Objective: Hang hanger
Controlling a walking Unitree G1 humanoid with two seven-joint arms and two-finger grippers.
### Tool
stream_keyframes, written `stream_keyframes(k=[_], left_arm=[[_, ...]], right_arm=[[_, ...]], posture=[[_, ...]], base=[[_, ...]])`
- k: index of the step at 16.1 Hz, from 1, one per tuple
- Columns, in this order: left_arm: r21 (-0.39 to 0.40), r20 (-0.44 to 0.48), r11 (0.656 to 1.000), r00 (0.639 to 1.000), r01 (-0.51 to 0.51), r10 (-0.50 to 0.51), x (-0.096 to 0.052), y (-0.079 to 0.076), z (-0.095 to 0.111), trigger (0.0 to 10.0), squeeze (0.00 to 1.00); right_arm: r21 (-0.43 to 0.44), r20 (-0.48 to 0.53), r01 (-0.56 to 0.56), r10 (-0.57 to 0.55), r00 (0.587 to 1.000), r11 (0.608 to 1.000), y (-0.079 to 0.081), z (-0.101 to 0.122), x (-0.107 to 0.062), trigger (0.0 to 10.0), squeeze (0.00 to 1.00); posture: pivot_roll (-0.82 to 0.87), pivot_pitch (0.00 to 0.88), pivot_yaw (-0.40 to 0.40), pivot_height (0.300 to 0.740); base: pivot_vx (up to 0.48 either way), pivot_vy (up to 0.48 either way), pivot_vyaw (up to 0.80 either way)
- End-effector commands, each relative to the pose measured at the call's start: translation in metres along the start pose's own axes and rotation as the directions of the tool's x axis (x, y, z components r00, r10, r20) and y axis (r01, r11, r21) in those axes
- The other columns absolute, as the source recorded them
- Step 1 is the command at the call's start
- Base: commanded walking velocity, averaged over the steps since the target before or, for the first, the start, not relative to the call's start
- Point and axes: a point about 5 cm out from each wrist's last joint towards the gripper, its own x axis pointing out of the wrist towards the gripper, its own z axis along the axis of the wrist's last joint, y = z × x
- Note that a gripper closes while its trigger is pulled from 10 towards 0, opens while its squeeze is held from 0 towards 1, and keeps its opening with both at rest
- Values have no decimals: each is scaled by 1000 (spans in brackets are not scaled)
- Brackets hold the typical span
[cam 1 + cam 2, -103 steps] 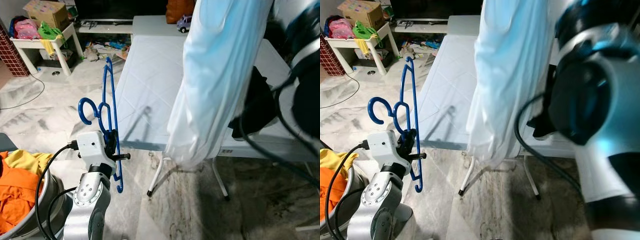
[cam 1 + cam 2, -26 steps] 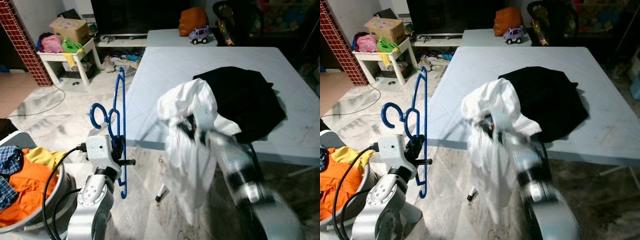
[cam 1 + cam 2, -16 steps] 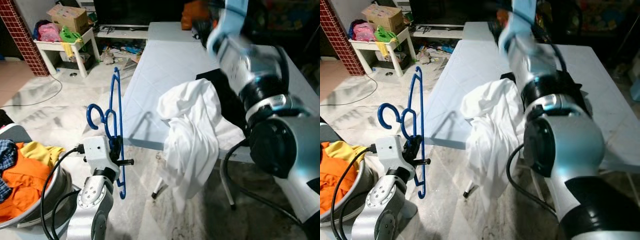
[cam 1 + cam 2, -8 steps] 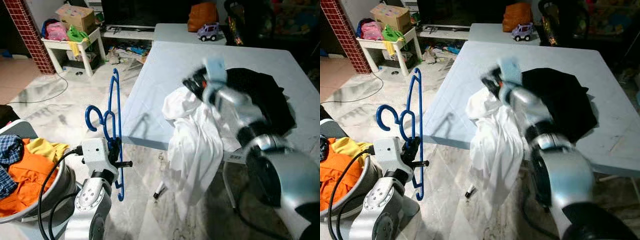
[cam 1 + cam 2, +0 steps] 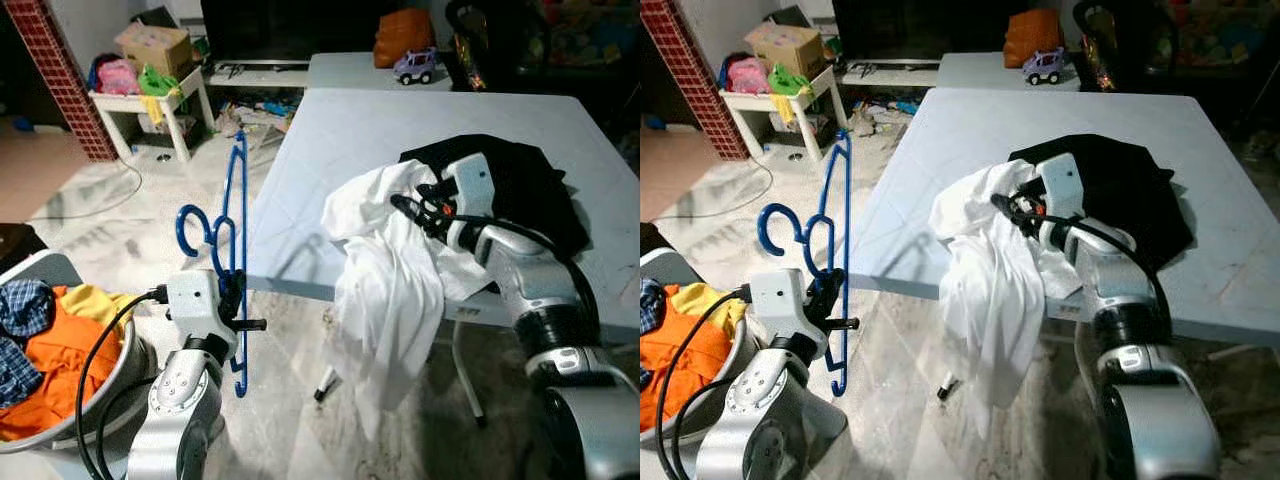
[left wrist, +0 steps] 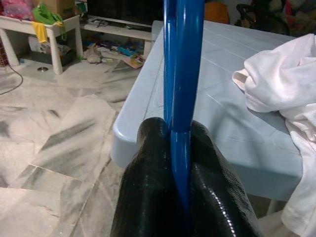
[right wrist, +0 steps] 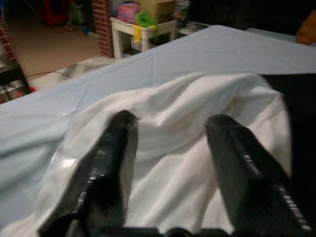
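A blue plastic hanger (image 5: 233,230) stands upright in front of my left side, hook toward the left. My left gripper (image 5: 234,298) is shut on its lower bar; the left wrist view has both black fingers (image 6: 148,163) clamped on the blue bar (image 6: 183,74). A white shirt (image 5: 388,280) lies bunched on the front edge of the pale blue table (image 5: 330,140) and hangs down over it. My right gripper (image 5: 407,206) rests on top of the shirt, open. In the right wrist view the fingers (image 7: 116,148) are spread over the white cloth (image 7: 173,148).
A black garment (image 5: 525,175) lies on the table behind the shirt. A laundry basket (image 5: 70,425) of orange and yellow clothes stands at lower left. Farther back are a white side table (image 5: 150,90), a brick pillar (image 5: 62,80), a toy car (image 5: 412,66) and floor clutter.
The white shirt, held high earlier, now lies on the table edge. My right arm swung about and now rests on it with its gripper open. The left gripper keeps the hanger.
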Motion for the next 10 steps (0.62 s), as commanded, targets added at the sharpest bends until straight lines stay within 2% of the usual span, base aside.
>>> stream_keyframes(k=[1,2,4,6,7,8,10], left_arm=[[9,-4,1000,1000,17,-17,2,0,1,10000,0],[12,-2,1000,1000,21,-21,4,0,2,10000,0],[13,-3,1000,1000,22,-22,4,1,2,10000,0],[15,-2,1000,1000,28,-28,6,0,3,10000,0],[16,0,999,1000,29,-29,6,0,3,10000,0],[17,2,999,1000,30,-30,7,0,3,10000,0],[18,4,999,1000,28,-28,7,0,4,10000,0]], right_arm=[[-25,11,-61,61,998,998,6,7,-2,10000,1000],[-32,-26,-149,149,989,988,13,4,-16,10000,1000],[-29,-48,-162,160,986,986,14,2,-21,10000,1000],[-18,-121,-204,200,972,979,23,-11,-27,10000,1000],[-33,-137,-214,208,969,976,29,-16,-27,10000,773],[-28,-146,-216,210,967,976,35,-18,-28,10000,0],[-28,-177,-214,206,962,976,49,-26,-26,10000,0]], posture=[[-50,0,59,740],[-55,0,65,740],[-57,0,67,740],[-59,0,69,740],[-58,0,70,740],[-58,0,70,740],[-55,0,69,740]], base=[[0,0,0],[0,0,0],[0,0,0],[0,0,0],[0,0,0],[0,0,0],[0,0,0]])
